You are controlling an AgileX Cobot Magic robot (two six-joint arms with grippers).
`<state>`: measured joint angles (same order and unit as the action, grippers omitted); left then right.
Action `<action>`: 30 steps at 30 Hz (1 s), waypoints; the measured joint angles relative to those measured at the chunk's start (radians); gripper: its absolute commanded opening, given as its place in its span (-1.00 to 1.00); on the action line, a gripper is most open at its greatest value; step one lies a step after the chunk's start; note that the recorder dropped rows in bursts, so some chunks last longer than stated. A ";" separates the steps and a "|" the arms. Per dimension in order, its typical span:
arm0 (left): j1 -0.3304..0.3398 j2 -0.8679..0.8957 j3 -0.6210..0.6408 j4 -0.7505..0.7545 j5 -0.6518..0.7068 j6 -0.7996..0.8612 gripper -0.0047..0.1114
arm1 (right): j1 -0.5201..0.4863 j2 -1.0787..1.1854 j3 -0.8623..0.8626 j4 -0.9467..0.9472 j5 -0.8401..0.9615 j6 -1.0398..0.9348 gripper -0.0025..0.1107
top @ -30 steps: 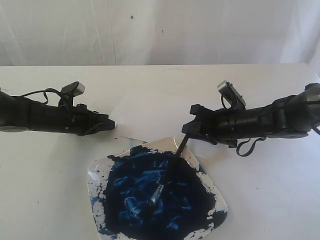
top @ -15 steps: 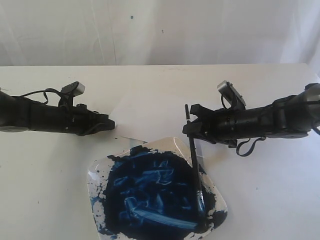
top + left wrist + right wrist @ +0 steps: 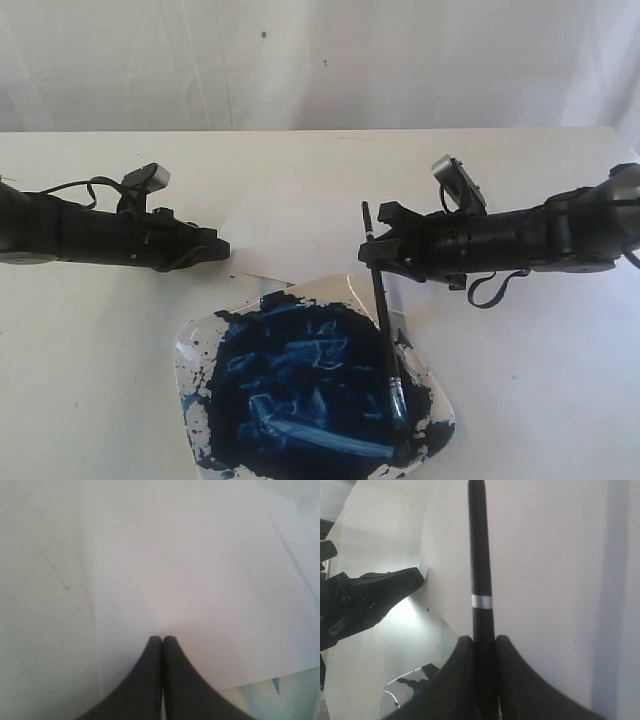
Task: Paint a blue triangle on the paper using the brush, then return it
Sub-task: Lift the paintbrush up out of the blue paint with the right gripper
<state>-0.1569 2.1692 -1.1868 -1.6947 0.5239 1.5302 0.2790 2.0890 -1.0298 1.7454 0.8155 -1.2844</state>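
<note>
Right gripper [image 3: 483, 645] around slim black brush [image 3: 477, 545]

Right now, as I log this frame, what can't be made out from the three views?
- The brush bristles: in the exterior view the dark tip merges with the dark-blue paint, so contact is unclear. In the right wrist view they are hidden behind the right gripper.
- The dish: its near edge is cut off by the exterior view's bottom edge.
- The paper: the part under the right gripper is covered in the exterior view, so any strokes there are unseen.
</note>
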 measured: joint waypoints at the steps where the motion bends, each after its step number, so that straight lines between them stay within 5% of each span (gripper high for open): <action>1: 0.000 0.000 0.000 0.000 0.000 0.000 -0.92 | 0.000 0.000 -0.008 0.000 0.004 0.000 -0.96; 30: 0.000 0.000 0.000 0.000 0.000 0.000 -0.92 | 0.000 0.000 -0.195 0.000 0.188 -0.218 -0.96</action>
<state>-0.1569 2.1692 -1.1868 -1.6947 0.5239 1.5302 0.2790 2.0890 -1.2246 1.7454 1.0035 -1.5020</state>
